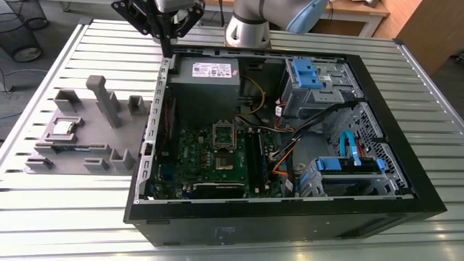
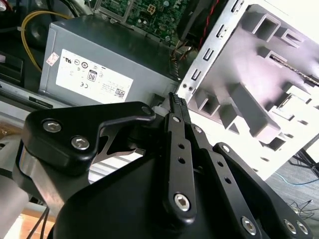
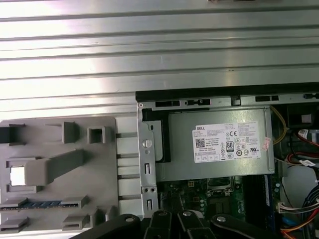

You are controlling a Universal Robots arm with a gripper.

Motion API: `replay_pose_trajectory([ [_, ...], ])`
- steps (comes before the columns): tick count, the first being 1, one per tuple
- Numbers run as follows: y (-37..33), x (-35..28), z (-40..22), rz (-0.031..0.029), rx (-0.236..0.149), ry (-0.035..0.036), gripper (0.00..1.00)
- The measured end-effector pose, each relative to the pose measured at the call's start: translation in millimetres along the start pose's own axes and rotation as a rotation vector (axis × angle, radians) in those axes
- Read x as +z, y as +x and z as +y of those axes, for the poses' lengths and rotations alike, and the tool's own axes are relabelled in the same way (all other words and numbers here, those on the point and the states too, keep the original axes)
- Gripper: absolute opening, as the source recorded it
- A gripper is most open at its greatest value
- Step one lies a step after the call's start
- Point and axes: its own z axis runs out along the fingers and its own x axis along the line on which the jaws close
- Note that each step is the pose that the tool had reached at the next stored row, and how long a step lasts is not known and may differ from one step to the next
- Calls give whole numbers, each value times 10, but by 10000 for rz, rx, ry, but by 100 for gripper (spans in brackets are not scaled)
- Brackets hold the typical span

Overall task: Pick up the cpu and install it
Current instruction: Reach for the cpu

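The cpu, a small square chip with a shiny metal top, lies in a recess of the grey fixture tray at the exterior view's left; in the first wrist view the cpu is a bright square. My gripper hangs above the back left corner of the open computer case, well away from the cpu. Its black fingers are pressed together with nothing between them. On the green motherboard the socket sits with its metal frame raised.
A grey power supply fills the case's back left, right under the gripper. Blue drive cages and cables stand on the exterior view's right. A green memory stick rests in the fixture tray, which has tall posts. The table is slatted metal.
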Motion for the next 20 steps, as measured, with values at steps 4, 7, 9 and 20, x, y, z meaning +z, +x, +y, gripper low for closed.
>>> replay_pose_trajectory([
  [4, 85, -3, -6, -6, 0, 0, 11],
  [7, 148, -4, -11, -11, -1, -2, 11],
  [9, 190, -6, -14, -14, 0, -2, 11],
  [20, 278, -9, -21, -18, 0, -2, 11],
])
